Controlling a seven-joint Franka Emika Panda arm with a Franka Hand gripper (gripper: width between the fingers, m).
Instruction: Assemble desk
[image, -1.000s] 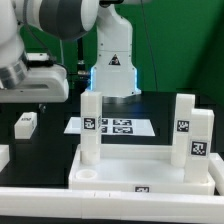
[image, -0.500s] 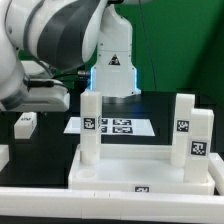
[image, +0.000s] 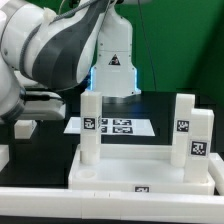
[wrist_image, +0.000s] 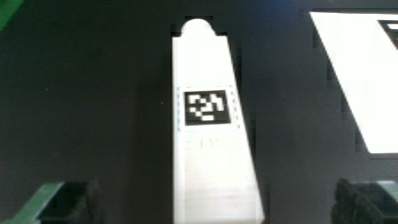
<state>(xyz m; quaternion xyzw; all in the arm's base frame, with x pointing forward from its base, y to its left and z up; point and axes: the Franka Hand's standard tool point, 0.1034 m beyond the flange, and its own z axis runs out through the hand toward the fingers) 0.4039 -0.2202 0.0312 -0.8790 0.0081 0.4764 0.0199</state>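
Note:
The white desk panel (image: 140, 170) lies at the front of the table. One white tagged leg (image: 90, 125) stands upright in its left corner and two legs (image: 185, 122) (image: 201, 140) stand at its right side. A loose leg (wrist_image: 210, 120) lies flat on the black table; in the exterior view (image: 22, 128) it lies at the left. My gripper (wrist_image: 214, 205) is open and straddles this leg's end, with its fingers (wrist_image: 54, 205) wide on either side and not touching it. In the exterior view the gripper's fingertips are hidden behind the arm.
The marker board (image: 112, 126) lies behind the panel and also shows in the wrist view (wrist_image: 365, 70). The robot base (image: 113, 60) stands at the back. Another white part (image: 3, 156) shows at the exterior view's left edge.
The arm has swung over and down toward the loose leg at the exterior view's left and now fills more of that view. The panel and the upright legs have not moved.

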